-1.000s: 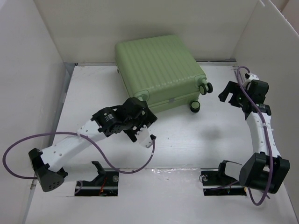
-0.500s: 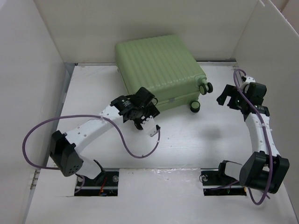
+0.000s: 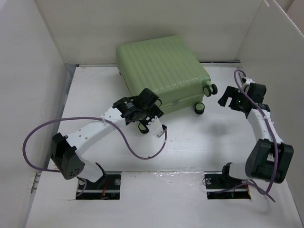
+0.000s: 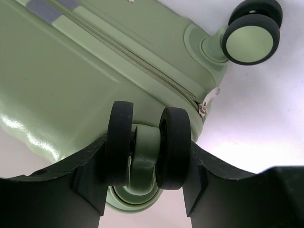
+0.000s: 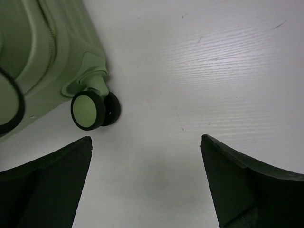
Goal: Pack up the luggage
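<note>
Lying flat at the far centre of the white table, your one light-green ribbed hard-shell suitcase runs far to near, wheeled end nearest. Left gripper clamps a black wheel, one of four visible; right gripper spreads wide.

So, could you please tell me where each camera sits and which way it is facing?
Top external: fixed above and behind the arms, looking down at the table and the closed luggage; both arms show.
Left wrist: low beside the luggage, facing its zip seam; the left gripper clasps a double caster on both discs.
Right wrist: facing down at bare table beside another caster; the open right gripper shows, empty.
Shared: top external and left wrist both show the left gripper on that double caster.
</note>
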You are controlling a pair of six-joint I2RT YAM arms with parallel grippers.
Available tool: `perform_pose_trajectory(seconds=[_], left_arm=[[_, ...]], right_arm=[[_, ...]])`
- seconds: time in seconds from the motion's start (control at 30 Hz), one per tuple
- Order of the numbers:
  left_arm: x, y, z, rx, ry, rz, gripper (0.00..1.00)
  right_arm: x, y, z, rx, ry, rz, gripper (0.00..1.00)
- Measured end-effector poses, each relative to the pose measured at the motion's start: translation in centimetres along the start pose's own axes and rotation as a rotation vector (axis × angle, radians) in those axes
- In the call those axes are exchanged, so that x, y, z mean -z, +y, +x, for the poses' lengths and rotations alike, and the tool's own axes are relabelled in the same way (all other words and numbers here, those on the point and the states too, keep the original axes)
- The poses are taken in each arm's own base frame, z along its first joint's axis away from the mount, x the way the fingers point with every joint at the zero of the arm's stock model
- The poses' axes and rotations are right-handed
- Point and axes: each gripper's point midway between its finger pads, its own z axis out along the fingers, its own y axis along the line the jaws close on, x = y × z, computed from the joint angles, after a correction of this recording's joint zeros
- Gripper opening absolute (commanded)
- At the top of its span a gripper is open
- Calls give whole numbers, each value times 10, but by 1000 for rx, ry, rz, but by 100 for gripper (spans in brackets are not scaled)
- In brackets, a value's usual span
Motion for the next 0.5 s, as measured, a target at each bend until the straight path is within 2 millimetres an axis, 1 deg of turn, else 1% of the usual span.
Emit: perform_pose_trajectory(seconds=[0.07,0.13,0.2,0.27,0.33,0.4,0.5], left_arm=[[0,-1,-8,10,-6,-21,0],[4,-4,-16,18,-18,-49,0],[7,-8,-24,36,-49,-52,0],[8,-9,-34,58,-85,-44,0],[11,-9,-44,89,-124,-27,0],[11,-8,-56,115,-162,-10,0],[12,-9,-77,160,-216,-3,0]], right_arm=[[-14,-6,9,-16,46,8,100],[-30,-13,15,-37,96,16,100],[-46,-17,12,-51,121,15,100],[-59,-17,4,-54,126,10,100],[-69,-10,-5,-39,121,-4,100],[-78,2,-15,-10,113,-27,100],[-94,18,-25,13,116,-72,100]])
